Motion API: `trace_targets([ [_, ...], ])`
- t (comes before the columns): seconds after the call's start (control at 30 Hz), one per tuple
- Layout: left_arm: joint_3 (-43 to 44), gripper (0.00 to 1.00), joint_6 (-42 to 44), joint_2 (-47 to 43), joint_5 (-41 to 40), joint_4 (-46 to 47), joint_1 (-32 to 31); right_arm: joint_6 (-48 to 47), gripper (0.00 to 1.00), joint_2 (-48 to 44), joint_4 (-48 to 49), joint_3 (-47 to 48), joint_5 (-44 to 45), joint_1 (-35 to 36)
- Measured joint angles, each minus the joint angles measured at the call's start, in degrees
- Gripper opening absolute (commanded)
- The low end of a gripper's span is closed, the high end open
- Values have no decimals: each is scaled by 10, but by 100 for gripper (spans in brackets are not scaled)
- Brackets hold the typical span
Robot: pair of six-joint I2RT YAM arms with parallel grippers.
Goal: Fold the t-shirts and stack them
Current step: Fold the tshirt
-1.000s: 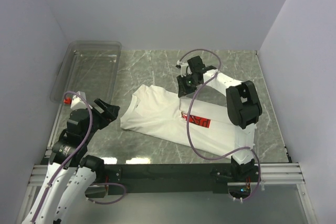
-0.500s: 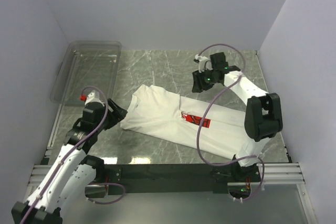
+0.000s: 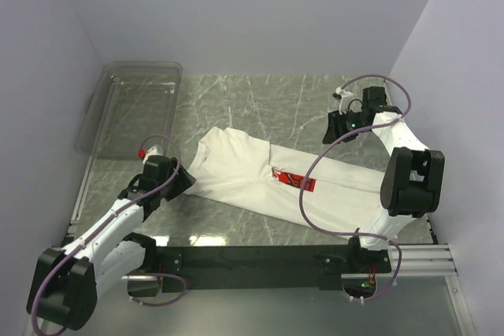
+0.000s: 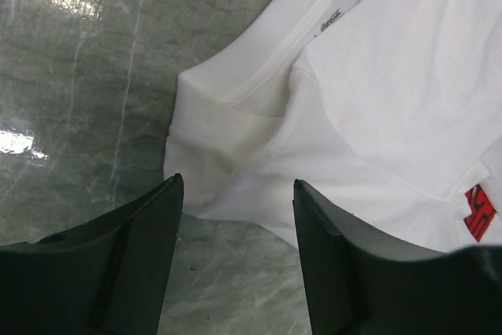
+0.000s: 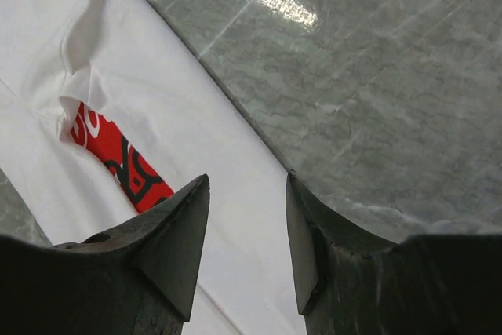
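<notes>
One white t-shirt (image 3: 260,175) lies folded into a long band across the table, with a strip of red print (image 3: 294,182) showing at a fold. My left gripper (image 3: 186,179) is low at the shirt's left, collar end. In the left wrist view it (image 4: 238,194) is open, and the shirt's corner (image 4: 204,170) lies just past its fingertips. My right gripper (image 3: 336,127) hovers over the shirt's far edge at the right. In the right wrist view it (image 5: 247,182) is open with nothing in it, above the shirt's edge (image 5: 227,154), with the red print (image 5: 118,158) to the left.
A clear plastic bin (image 3: 130,104) stands at the back left of the marble table (image 3: 236,104). Walls close in the table on the left, back and right. The arm bases and a metal rail (image 3: 260,261) run along the near edge.
My left gripper has moved right and down to the shirt's collar end, its jaws narrowing a little. My right gripper has swung from the shirt's middle to the far right edge, its jaws widening.
</notes>
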Motion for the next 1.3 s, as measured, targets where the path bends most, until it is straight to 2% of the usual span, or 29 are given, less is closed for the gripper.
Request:
trace_targets([
  [0.07, -4, 59, 3, 21, -1, 15, 0, -10, 51, -2, -8, -4, -5, -6],
  [0.17, -4, 41, 12, 58, -1, 36, 0, -20, 51, -3, -16, -4, -11, -11],
  [0.2, -4, 19, 14, 67, -1, 40, 0, -23, 51, -3, -18, -4, -13, -12],
  [0.23, -4, 8, 14, 78, -1, 44, 0, -26, 51, -4, -21, -4, -14, -13],
  [0.27, -4, 1, 19, 87, -4, 45, 0, -29, 51, -5, -24, -4, -14, -15],
  [0.53, -3, 1, -1, 84, -54, 16, 0, -53, 51, -50, -30, -32, 7, -38],
  [0.63, 5, 26, -19, 94, -74, -5, 0, -62, 52, -66, -31, -42, 18, -47],
  [0.67, 12, 42, -24, 101, -78, -11, 0, -66, 52, -69, -32, -43, 22, -49],
  [0.77, 27, 59, -31, 104, -82, -16, 0, -81, 54, -70, -35, -44, 24, -51],
  [0.87, 29, 69, -29, 73, -82, -32, 0, -118, 56, -69, -60, -43, 2, -49],
  [1.0, 39, 78, -12, -10, -73, -53, 0, -170, 57, -32, -133, 2, -37, -19],
  [1.13, 70, 82, 11, -98, -64, -63, 0, -160, 60, 35, -142, 59, -52, 75],
  [1.3, 87, 84, 19, -190, -66, -83, 0, -66, 68, 112, -97, 137, -19, 224],
])
